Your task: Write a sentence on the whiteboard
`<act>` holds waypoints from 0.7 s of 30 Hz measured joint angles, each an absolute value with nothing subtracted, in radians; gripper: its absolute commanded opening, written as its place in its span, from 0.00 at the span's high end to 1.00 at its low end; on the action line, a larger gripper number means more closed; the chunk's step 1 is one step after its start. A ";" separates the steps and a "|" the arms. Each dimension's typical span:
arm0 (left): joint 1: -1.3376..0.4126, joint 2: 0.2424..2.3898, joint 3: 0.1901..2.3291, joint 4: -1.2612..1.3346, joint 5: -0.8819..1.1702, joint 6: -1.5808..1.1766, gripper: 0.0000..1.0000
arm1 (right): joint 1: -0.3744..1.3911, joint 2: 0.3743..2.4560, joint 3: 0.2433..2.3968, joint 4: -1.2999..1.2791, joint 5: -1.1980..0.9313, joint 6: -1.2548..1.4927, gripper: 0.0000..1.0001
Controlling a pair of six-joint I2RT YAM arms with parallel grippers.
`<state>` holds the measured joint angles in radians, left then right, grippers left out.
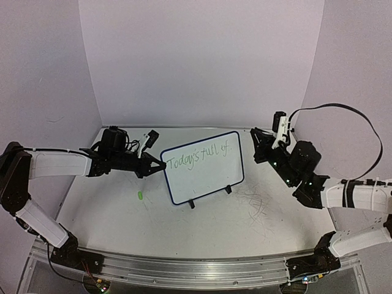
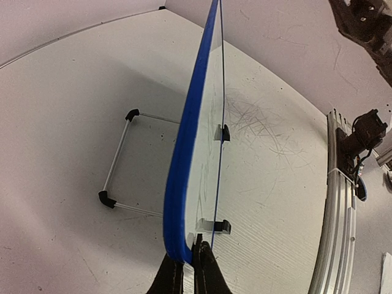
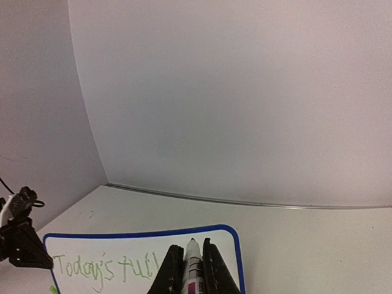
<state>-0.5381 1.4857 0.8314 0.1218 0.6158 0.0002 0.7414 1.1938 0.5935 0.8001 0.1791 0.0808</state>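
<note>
Left pincer [image 2: 197,248] clamps the board [image 1: 205,180], right pincer [image 3: 192,245] grips a pen [image 3: 193,260] clear of it; the sentence [image 1: 197,158], ending at "of", needs finishing.

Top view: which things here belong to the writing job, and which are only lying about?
For the job:
- whiteboard
- green sentence on it
- marker

Lying about:
- small green object, left of the board
- dark scribbles on the table

The whiteboard [image 1: 203,167] bears a green cursive sentence [image 1: 197,158] near its top edge: "Today's full of". The marker [image 3: 193,263] label is too small to read.
</note>
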 measured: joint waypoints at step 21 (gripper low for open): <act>-0.598 1.479 0.871 0.061 0.492 -0.034 1.00 | 1.018 1.604 0.822 0.586 -0.077 -0.086 1.00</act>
<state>-0.5983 1.4786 0.8711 0.0608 0.4916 -0.0339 1.0185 1.6039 0.8216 0.5857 -0.0772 -0.0864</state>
